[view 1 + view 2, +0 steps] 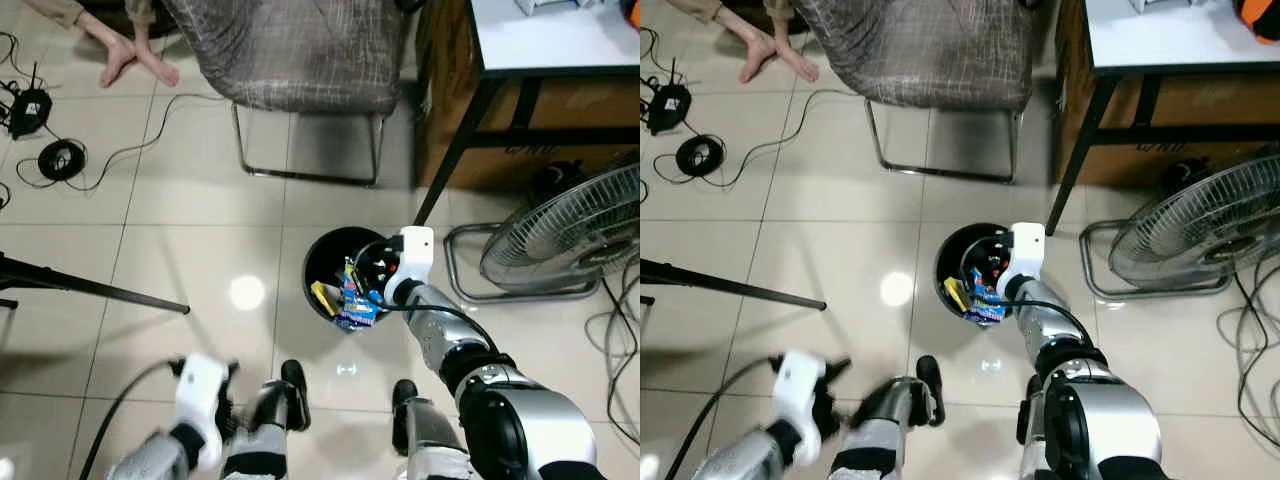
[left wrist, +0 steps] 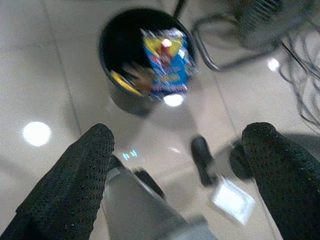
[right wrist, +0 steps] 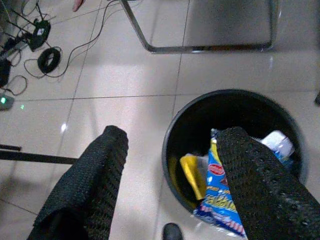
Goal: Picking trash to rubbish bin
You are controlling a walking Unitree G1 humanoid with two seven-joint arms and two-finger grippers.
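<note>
A black round rubbish bin (image 1: pixel 322 262) stands on the tiled floor before me. A blue snack packet (image 1: pixel 357 306) leans against its near rim, partly sticking out. Inside lie a yellow wrapper (image 3: pixel 190 176) and a white piece of trash (image 3: pixel 278 144). My right gripper (image 1: pixel 378 266) hovers over the bin's right side, open and holding nothing; in its wrist view one finger (image 3: pixel 249 175) is above the bin and the other finger (image 3: pixel 95 180) above the floor. My left gripper (image 1: pixel 232 374) is low at the near left, open and empty, its wrist view looking at the bin (image 2: pixel 120 45) and packet (image 2: pixel 167 62).
A grey chair (image 1: pixel 300 50) stands behind the bin. A table with a black leg (image 1: pixel 458 145) and a floor fan (image 1: pixel 575 232) are to the right. Cables (image 1: pixel 60 158) and a tripod leg (image 1: pixel 95 288) lie left. A person's feet (image 1: pixel 135 60) are at far left.
</note>
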